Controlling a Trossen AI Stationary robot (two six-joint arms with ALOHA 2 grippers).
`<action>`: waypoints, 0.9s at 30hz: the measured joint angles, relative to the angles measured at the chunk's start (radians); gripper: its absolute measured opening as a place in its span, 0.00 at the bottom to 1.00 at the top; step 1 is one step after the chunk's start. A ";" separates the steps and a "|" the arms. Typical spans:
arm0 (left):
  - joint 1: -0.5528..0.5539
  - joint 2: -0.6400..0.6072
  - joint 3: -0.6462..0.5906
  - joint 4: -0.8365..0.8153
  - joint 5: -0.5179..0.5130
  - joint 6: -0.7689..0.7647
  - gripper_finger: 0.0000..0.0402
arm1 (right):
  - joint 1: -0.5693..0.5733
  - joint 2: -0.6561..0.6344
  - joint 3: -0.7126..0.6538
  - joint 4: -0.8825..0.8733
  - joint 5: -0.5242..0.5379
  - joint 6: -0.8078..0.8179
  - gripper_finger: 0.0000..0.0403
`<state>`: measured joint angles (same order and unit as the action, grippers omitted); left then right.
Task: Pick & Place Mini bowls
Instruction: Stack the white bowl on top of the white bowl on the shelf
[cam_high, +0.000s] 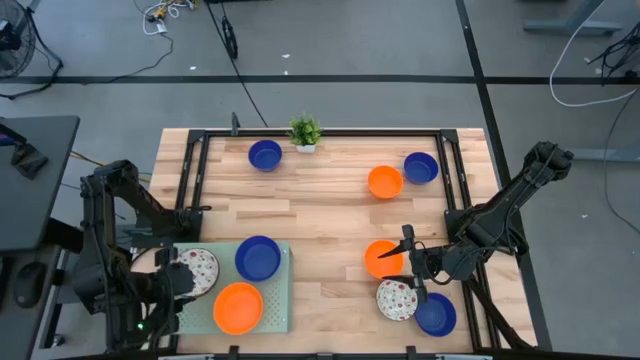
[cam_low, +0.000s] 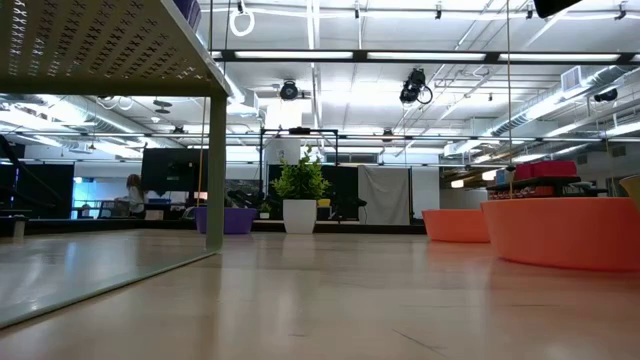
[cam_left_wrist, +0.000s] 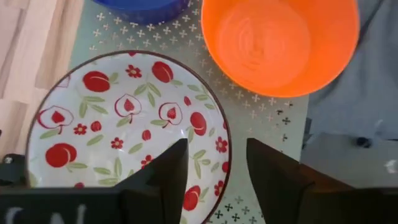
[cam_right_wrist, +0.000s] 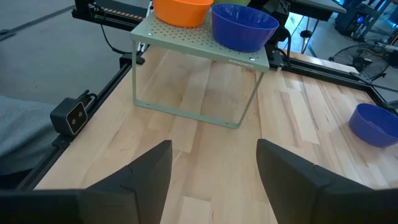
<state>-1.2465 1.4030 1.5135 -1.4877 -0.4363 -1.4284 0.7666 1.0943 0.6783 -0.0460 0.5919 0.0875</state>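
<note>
The left gripper (cam_left_wrist: 214, 168) hangs over the patterned bowl (cam_left_wrist: 124, 130) on the green tray (cam_left_wrist: 261, 106), fingers parted with the rim between them; closing off-centre could tip it against the orange bowl (cam_left_wrist: 280, 43). The right gripper (cam_right_wrist: 214, 168) hovers wide, empty, above the tabletop (cam_right_wrist: 205, 124)

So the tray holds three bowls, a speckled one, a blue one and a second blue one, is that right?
Not quite. The tray holds the speckled bowl and one blue bowl, but the third bowl is orange, not blue. The high view shows it.
</note>
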 joint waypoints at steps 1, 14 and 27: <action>0.000 -0.011 0.000 0.003 -0.015 0.000 0.43 | 0.000 0.000 0.000 0.000 0.000 0.000 0.58; -0.012 0.000 0.000 0.082 -0.080 0.139 0.03 | 0.000 0.000 0.000 0.000 0.000 0.000 0.58; -0.014 0.030 0.000 0.042 -0.041 0.118 0.01 | 0.000 0.000 0.000 -0.002 -0.002 0.006 0.58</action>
<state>-1.2610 1.4334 1.5135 -1.4461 -0.4778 -1.3103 0.7662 1.0943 0.6782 -0.0479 0.5900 0.0933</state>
